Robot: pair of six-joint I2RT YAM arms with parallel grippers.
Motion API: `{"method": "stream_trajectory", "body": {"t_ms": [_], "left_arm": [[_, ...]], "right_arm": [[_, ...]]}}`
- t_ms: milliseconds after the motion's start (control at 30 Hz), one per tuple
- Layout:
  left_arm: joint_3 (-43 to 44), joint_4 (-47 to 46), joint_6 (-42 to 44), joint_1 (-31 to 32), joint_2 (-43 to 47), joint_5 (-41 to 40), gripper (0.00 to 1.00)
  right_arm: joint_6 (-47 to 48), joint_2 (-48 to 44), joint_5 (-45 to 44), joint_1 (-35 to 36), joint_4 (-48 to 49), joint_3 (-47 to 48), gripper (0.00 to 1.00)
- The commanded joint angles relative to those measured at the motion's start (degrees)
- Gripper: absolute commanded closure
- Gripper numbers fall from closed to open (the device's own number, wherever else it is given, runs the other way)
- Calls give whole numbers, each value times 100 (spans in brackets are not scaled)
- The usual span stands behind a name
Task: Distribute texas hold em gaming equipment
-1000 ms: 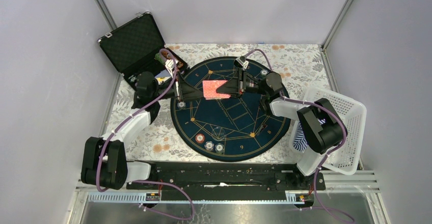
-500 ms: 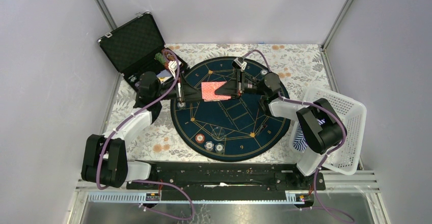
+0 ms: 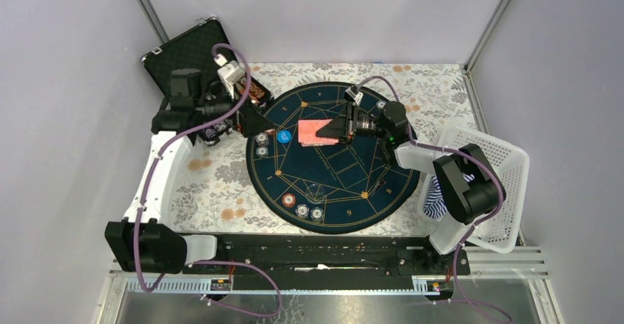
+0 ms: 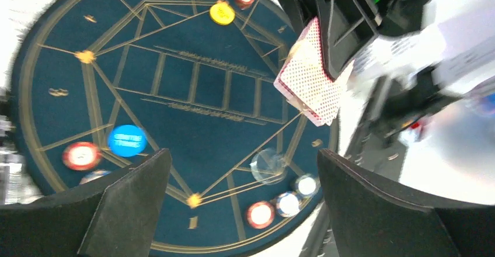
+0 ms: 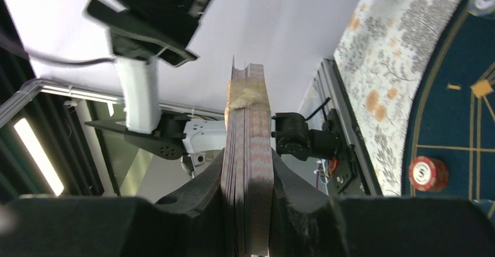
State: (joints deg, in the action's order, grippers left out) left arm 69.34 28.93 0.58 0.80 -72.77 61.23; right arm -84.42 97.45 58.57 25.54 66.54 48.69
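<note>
Surface: covered by a floral-print cloth (image 3: 213, 184), with a round dark-blue felt mat (image 3: 331, 169) marked in gold lines at its middle.
Cards: one thick rectangular deck of red-backed playing cards (image 4: 309, 87) with dotted backs, held off the mat above the middle of the surface.
Right fingers (image 5: 192, 204): clamped on the deck's two faces, the card edges standing between them.
Left fingers (image 4: 125, 210): spread wide apart, holding and touching nothing, above the mat's left edge.
Chips: small round striped poker chips (image 3: 302, 210). Three sit in a row at the mat's near edge, three at its left edge, and three more beside the yellow disc.
Discs: one blue button disc (image 3: 283, 137) just beside the three left chips, one yellow disc (image 4: 222, 13) and one clear disc (image 4: 267, 165), all flat on the mat.
Case: black hard case (image 3: 188, 59) at the far left corner, lid up, lined with dimpled foam.
Basket: white perforated plastic basket (image 3: 508, 191) at the right edge, with a blue-white striped cloth (image 3: 435, 199) inside.
</note>
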Motion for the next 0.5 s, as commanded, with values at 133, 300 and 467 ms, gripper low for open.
{"method": "stream_trajectory", "body": {"t_ms": [133, 300, 467], "left_arm": [[567, 2288, 3704, 2136, 173, -2790, 1], [933, 2388, 3798, 2839, -356, -3214, 1], [1030, 2302, 3840, 3291, -703, -3469, 1]], "right_arm": [[1388, -446, 43, 87, -1414, 60, 85], [1726, -529, 91, 257, -1841, 63, 85], [1818, -526, 102, 385, -1923, 70, 85]]}}
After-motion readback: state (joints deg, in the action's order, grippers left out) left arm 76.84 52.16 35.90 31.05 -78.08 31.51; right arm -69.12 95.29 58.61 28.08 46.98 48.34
